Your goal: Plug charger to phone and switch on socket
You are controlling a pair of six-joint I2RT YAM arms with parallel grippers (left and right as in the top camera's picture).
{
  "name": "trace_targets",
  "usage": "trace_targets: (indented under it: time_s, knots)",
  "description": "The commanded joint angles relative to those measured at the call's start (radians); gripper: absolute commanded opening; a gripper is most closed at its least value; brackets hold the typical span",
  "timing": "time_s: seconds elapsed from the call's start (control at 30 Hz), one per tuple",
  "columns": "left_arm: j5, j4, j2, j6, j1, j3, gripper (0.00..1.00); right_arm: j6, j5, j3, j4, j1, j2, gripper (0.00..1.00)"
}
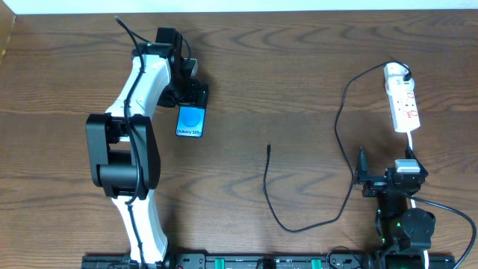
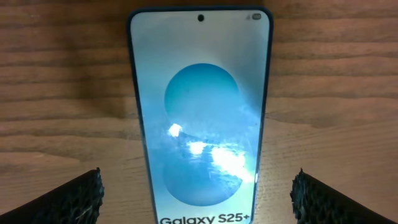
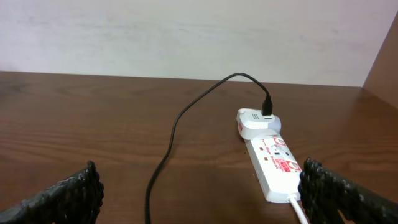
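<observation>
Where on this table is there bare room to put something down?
Bare wood lies between the phone and the charger tip, and along the far edge between phone and socket. Crowded: the right side, where charger loop, socket and right gripper sit close.

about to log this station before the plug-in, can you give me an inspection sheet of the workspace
surface: brown wood-grain table
job's things: phone lying flat, screen up and lit; charger free tip on the wood, apart from the phone, its other end in the white adapter on the socket; switch position cannot be told
clutter: nothing seen
grippers: left gripper open, fingers either side of the phone, not touching; right gripper open, empty, facing the socket
cables: charger loops loosely across the table; robot cable runs along the left arm
surroundings: pale wall behind the table
</observation>
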State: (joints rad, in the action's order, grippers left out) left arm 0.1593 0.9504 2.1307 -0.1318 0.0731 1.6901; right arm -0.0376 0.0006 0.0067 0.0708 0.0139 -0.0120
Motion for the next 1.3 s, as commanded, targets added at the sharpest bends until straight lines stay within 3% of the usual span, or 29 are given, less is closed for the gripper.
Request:
trace_targets:
  time_s: [0.0, 0.77, 0.97, 1.27]
  knots:
    - [-0.022, -0.005, -0.027, -0.005, -0.004, 0.014, 0.95, -0.008, 0.008, -0.001, 0.005, 0.006, 0.005, 0.99]
    - [-0.026, -0.047, 0.01, 0.017, 0.018, -0.019, 0.96, -0.008, 0.008, -0.001, 0.005, 0.006, 0.005, 0.99]
    - [-0.133, -0.047, 0.017, 0.039, 0.05, -0.019, 0.96, -0.008, 0.008, -0.001, 0.005, 0.006, 0.005, 0.99]
    - [-0.135, -0.055, 0.045, 0.059, 0.061, -0.019, 0.96, -0.008, 0.008, -0.001, 0.005, 0.006, 0.005, 0.99]
